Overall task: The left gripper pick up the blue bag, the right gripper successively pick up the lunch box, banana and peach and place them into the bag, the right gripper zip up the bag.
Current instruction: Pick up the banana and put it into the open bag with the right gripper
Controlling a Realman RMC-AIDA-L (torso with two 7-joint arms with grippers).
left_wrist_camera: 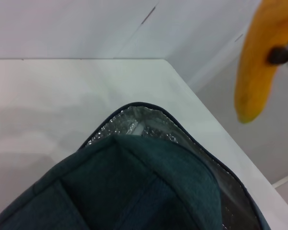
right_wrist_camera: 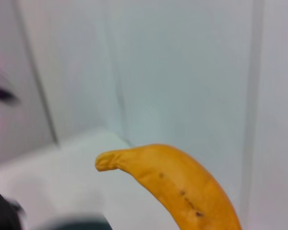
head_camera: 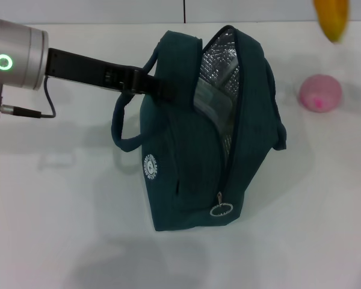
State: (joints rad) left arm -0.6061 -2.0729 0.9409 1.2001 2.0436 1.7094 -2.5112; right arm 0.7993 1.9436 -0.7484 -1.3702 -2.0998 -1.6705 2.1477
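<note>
The blue bag (head_camera: 198, 162) stands on the white table with its top unzipped and the silver lining (head_camera: 222, 66) showing. My left gripper (head_camera: 145, 81) is shut on the bag's cloth at its far left side. Inside the opening lies a pale box edge, the lunch box (head_camera: 206, 99). The banana (head_camera: 332, 19) hangs in the air above the table's far right corner. My right gripper (left_wrist_camera: 284, 54) shows only as a dark piece in the left wrist view and is shut on the banana (left_wrist_camera: 255, 62). The pink peach (head_camera: 320, 93) rests on the table right of the bag.
The zipper pull ring (head_camera: 221, 209) hangs at the bag's near end. A second handle loop (head_camera: 123, 129) sticks out on the bag's right. The table's far edge meets a white wall (head_camera: 108, 11).
</note>
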